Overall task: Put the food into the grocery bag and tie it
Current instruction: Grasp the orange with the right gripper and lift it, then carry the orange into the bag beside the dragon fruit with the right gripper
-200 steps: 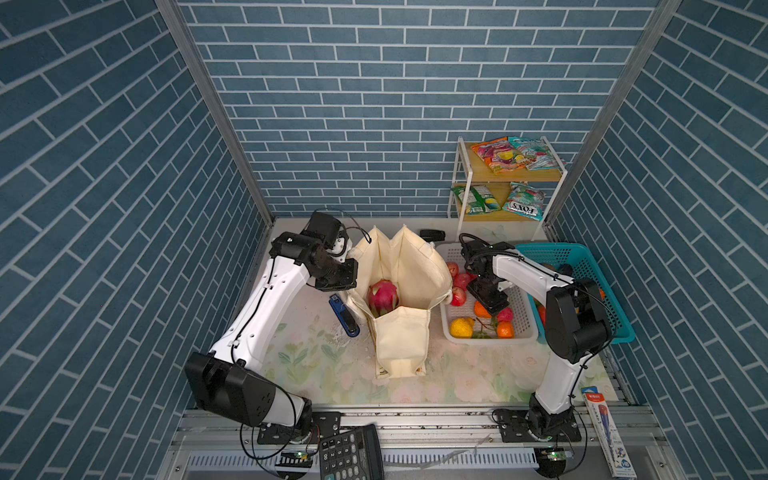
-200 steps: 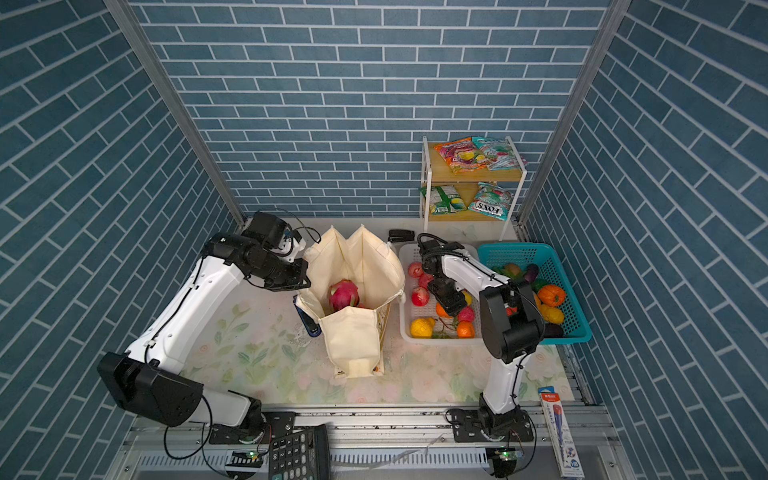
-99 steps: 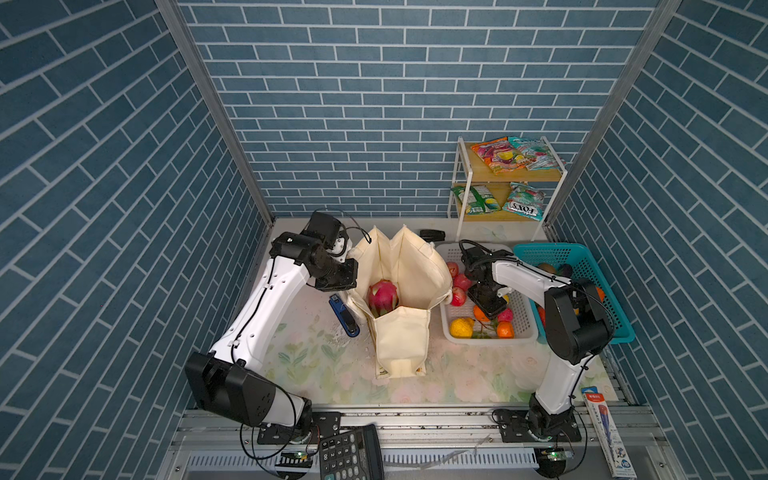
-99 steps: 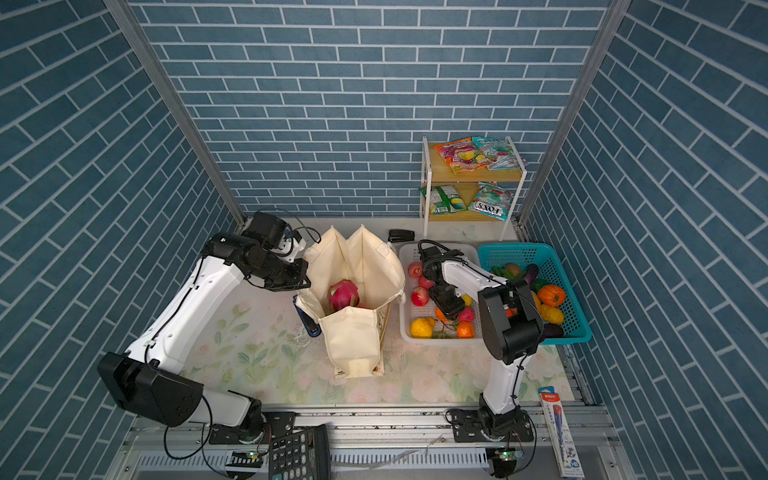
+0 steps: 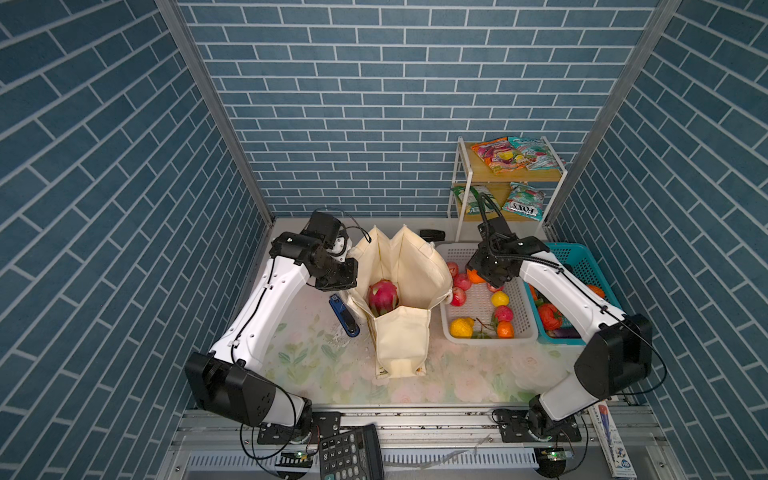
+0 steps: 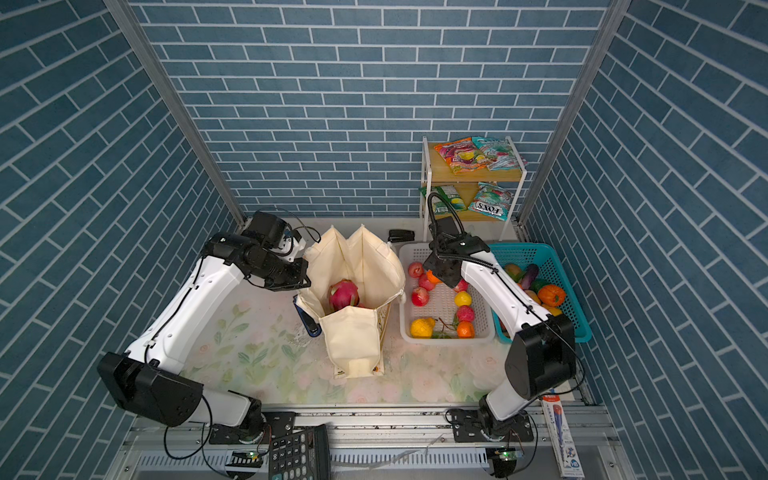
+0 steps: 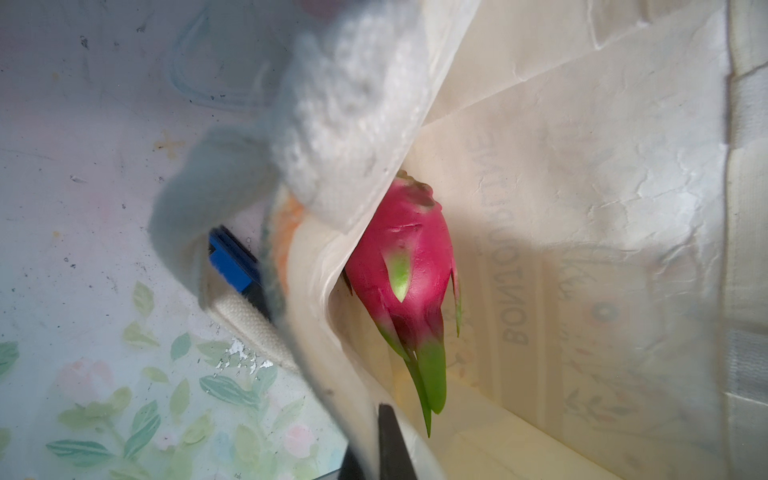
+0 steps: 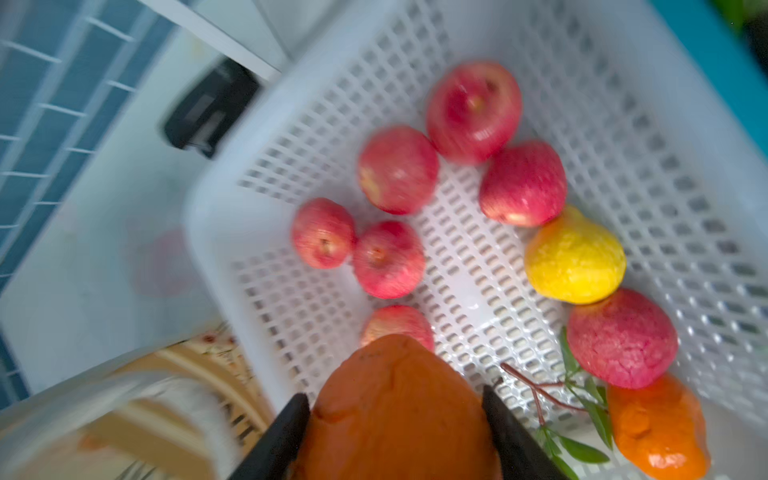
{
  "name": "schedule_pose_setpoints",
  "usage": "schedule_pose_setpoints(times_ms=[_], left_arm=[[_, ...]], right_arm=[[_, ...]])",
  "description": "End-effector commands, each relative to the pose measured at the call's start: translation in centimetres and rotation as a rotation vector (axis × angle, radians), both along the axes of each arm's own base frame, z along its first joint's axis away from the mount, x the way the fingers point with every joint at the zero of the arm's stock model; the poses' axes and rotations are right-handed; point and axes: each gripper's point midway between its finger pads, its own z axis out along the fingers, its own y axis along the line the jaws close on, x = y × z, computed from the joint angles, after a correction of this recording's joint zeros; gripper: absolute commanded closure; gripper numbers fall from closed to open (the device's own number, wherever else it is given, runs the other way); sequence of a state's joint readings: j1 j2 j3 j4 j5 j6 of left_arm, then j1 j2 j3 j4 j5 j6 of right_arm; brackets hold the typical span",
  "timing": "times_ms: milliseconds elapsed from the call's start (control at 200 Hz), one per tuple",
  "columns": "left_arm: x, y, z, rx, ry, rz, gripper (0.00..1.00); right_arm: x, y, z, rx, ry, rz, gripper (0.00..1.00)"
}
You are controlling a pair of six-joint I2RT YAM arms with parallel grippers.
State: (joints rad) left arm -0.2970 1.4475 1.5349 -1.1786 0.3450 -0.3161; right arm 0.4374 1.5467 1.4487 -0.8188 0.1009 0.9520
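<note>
Left gripper (image 5: 347, 272): pinched shut on the grocery bag (image 5: 402, 343) rim at its 10 o'clock, so the mouth gapes.
Right gripper (image 8: 395, 409): fingers clamp an orange fruit (image 8: 399, 374) over the white basket (image 5: 488, 338), 3 o'clock of the bag, likely for transfer.
Dragon fruit (image 5: 383, 296): already inside the bag.

Both top views are bright and sharp, lit evenly from above. Shadows on the mat (image 5: 316, 357) are soft and faint, and the brick walls (image 5: 395, 104) bow outward toward the frame edges. My left wrist view is mixed: the bag (image 7: 582, 166) cloth nearest the lens is a pale, bluish blur, the dragon fruit (image 7: 407, 266) fairly crisp, and a shadow band crosses the bag's warm-lit inner wall. My right wrist view is smeared throughout; the basket (image 8: 623, 145) glares white, the apples (image 8: 399, 170) lose their edges, and the orange (image 8: 399, 407) between my fingers (image 8: 282, 436), close to the lens, sits dull and soft in shade.
</note>
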Motion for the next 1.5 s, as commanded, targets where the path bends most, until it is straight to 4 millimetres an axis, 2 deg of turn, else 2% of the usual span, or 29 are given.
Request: schedule_pose_setpoints(times_ms=[0, 65, 145, 220, 290, 395, 505, 655, 1160, 1496], left_arm=[[0.2, -0.2, 0.2, -0.003, -0.023, 0.001, 0.98], [0.1, -0.1, 0.1, -0.002, -0.023, 0.005, 0.98], [0.0, -0.1, 0.2, -0.004, -0.025, 0.01, 0.98], [-0.1, -0.1, 0.1, -0.005, -0.021, 0.012, 0.98], [0.0, 0.0, 0.0, -0.003, -0.017, 0.014, 0.98], [-0.1, 0.0, 0.1, -0.003, -0.016, 0.018, 0.98], [-0.4, 0.1, -0.2, -0.001, -0.01, 0.024, 0.98], [-0.6, 0.1, -0.4, -0.005, -0.007, 0.03, 0.98], [-0.3, -0.1, 0.0, -0.007, -0.003, 0.017, 0.98], [-0.3, 0.1, 1.1, 0.008, -0.03, 0.003, 0.98]], right_arm=[[0.7, 0.6, 8.6, -0.058, -0.309, 0.227, 0.64], [0.6, 1.8, 13.1, -0.06, -0.528, 0.346, 0.69], [-0.3, 3.9, 17.1, -0.079, -0.756, 0.513, 0.73], [-1.7, 6.4, 18.9, -0.081, -0.894, 0.699, 0.74], [-3.1, 8.7, 19.2, -0.069, -0.951, 0.87, 0.75], [-5.1, 11.8, 18.2, -0.062, -0.94, 1.089, 0.79], [-7.7, 15.0, 15.4, -0.098, -0.873, 1.348, 0.81], [-9.6, 17.5, 11.7, -0.106, -0.758, 1.551, 0.81], [-10.5, 22.3, 5.3, -0.129, -0.549, 1.802, 0.83], [-11.6, 23.9, 1.1, -0.092, -0.401, 1.882, 0.82]])
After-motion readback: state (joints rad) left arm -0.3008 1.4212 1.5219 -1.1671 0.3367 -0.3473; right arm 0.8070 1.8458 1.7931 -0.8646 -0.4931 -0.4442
